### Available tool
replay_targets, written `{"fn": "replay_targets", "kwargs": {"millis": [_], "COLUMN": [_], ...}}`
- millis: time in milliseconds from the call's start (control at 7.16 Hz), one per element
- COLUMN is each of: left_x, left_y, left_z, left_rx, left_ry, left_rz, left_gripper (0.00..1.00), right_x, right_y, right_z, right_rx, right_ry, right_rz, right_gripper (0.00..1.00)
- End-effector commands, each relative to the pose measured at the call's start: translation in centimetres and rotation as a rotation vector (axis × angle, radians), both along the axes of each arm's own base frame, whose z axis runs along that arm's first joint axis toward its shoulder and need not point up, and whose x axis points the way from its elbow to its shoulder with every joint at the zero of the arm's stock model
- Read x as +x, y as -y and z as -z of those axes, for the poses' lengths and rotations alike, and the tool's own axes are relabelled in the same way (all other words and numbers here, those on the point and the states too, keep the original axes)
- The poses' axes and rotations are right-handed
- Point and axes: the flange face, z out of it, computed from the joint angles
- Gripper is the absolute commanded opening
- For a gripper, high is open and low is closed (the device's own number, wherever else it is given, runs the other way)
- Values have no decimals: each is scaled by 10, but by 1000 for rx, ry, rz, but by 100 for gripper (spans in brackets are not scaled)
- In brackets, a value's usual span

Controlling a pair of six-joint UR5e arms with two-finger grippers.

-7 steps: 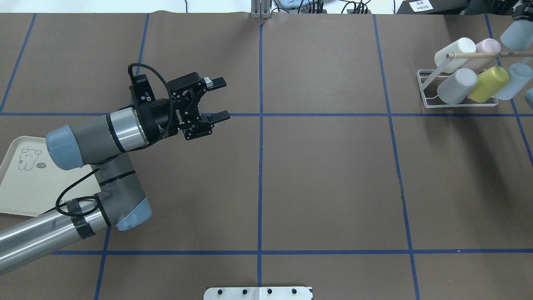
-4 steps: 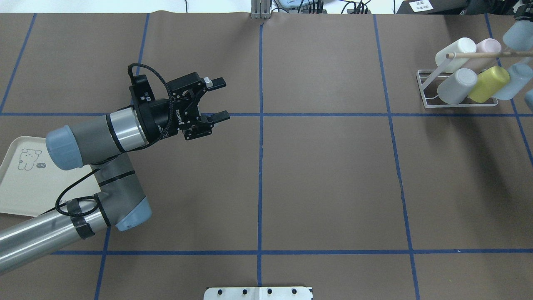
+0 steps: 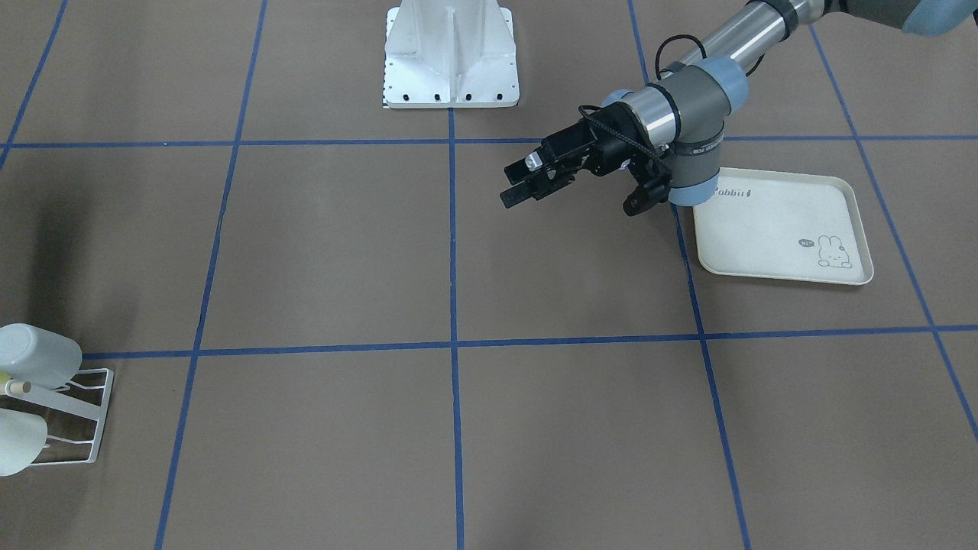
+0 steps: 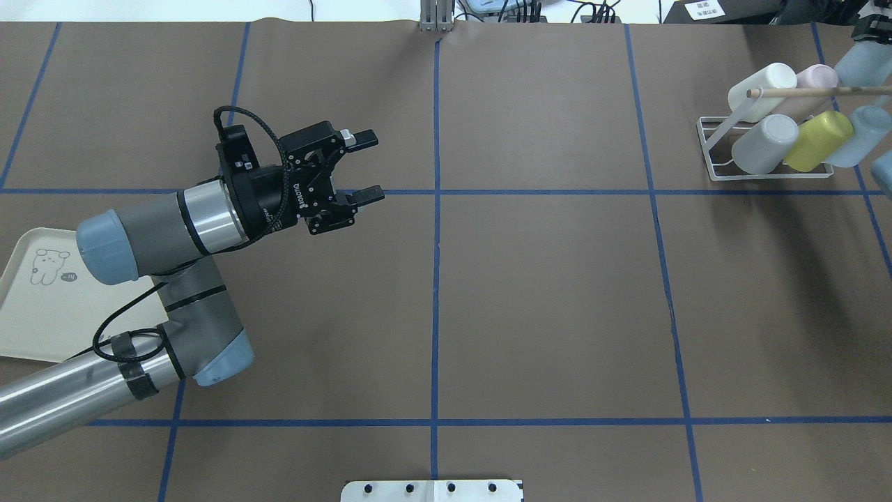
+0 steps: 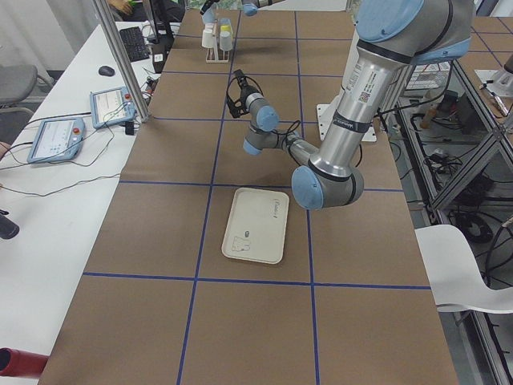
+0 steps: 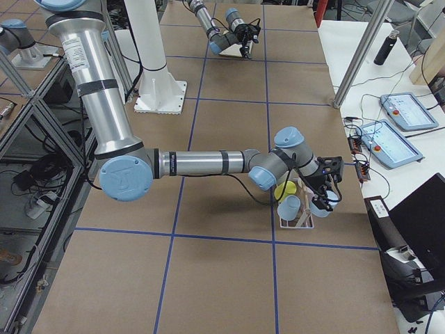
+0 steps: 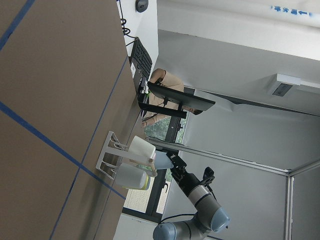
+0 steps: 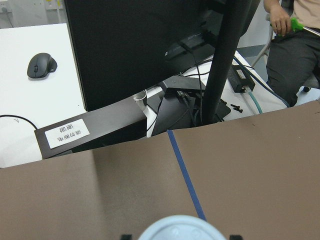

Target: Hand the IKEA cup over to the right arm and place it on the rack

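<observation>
Several hung cups (image 4: 763,143) could be knocked loose if a peg (image 4: 801,91) is missed: the blue cup (image 4: 856,64) is clamped by the right gripper (image 4: 870,33) just beside the rack (image 4: 704,146), while the left gripper (image 4: 371,166) is spread wide, empty, over mid-table.

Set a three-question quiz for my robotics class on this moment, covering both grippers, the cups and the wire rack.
1. True or false: the left gripper holds a cup.
2. What lies on the table near the left arm's elbow? A) a keyboard B) the cream rabbit-print tray C) a green bowl
3. Fill in: the right gripper is ____ on the pale blue plastic cup at the small white wire rack.

Key: 1 false, since its jaws stand open and empty. 2 B. 3 shut.
</observation>
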Motion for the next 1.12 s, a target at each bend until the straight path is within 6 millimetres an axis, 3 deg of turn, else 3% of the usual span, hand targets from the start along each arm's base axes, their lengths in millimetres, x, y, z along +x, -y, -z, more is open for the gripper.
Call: {"fn": "replay_targets", "kwargs": {"millis": [0, 419, 698, 838, 978], "left_x": [0, -6, -7, -6, -12], "left_y": [0, 2, 9, 15, 31], "left_z": [-1, -1, -6, -26, -39], "left_rx": [-2, 4, 69, 112, 146], "left_ry": [3, -2, 72, 200, 328], "left_rz": [0, 7, 79, 146, 216], "left_gripper": [100, 100, 100, 100, 100], "right_x": [-7, -7, -11, 14, 58], "right_y": [-1, -11, -9, -9, -12], "right_z": [0, -15, 10, 14, 15], "right_rx": [1, 39, 75, 70, 93], "right_ry": [1, 11, 47, 85, 89], "right_rz": [8, 13, 61, 115, 184], "right_gripper": [99, 100, 100, 100, 100]}}
